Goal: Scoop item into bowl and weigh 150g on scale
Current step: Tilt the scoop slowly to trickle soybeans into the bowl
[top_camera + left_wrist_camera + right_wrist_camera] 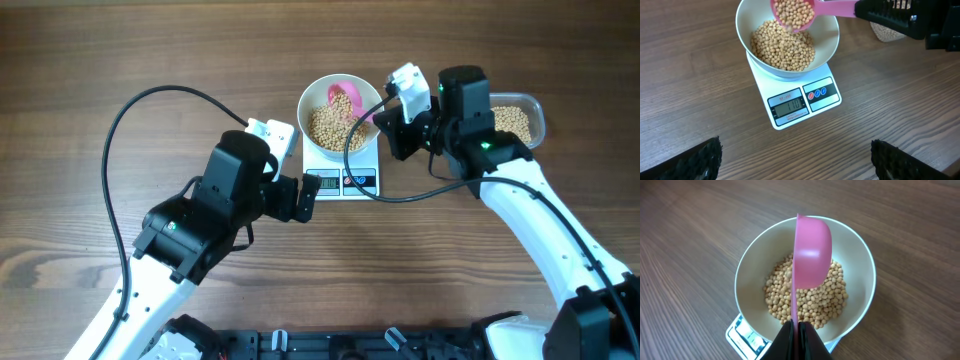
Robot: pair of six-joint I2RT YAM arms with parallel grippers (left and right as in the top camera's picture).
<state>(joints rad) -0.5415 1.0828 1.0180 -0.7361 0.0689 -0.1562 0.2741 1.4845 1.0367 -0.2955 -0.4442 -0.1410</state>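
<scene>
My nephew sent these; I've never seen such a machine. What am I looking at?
These are two robot arms at a wooden table. One picture looks down from above; the other two come from a camera on each wrist. A white bowl of beans stands on a scale, and a clear tub holds more. The right gripper is shut on a pink scoop of beans, tilted over the bowl. The left gripper is open and empty, beside the scale.
</scene>
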